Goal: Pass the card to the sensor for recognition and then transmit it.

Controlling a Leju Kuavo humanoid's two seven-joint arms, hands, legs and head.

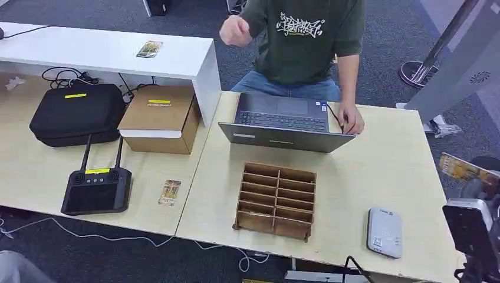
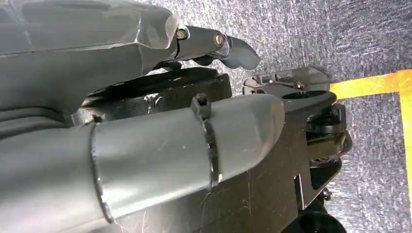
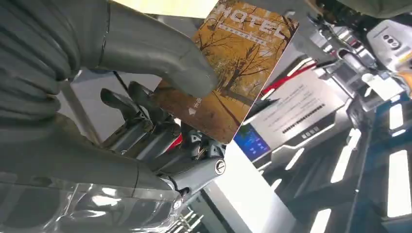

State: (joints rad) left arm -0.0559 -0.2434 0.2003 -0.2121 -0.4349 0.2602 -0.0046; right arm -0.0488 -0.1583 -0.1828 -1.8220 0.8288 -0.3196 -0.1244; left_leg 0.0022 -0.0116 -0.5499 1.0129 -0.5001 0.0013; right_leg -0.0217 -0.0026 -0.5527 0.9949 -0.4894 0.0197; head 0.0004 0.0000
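The right wrist view shows what the head view barely catches: the right hand (image 3: 160,97) pinches a hotel card (image 3: 233,68) between its thick thumb and the darker fingers behind it, with the printed autumn-tree face turned to the camera. In the head view that same card (image 1: 463,168) appears as an orange sliver at the far right edge, held off the right side of the table (image 1: 389,171), above the arm's dark wrist.

The grey sensor (image 1: 384,232) lies flat near the table's near right corner, close to the near edge, with bare tabletop between it and the wooden slotted rack (image 1: 276,200) to its left. A second card (image 1: 170,192) lies on the left table beside a black controller (image 1: 97,188). Farther back, a person (image 1: 303,41) sits behind an open laptop (image 1: 283,121), one hand resting on the table by it.

The left hand (image 2: 209,46) hangs over grey carpet, its fingers lightly curled and holding nothing.
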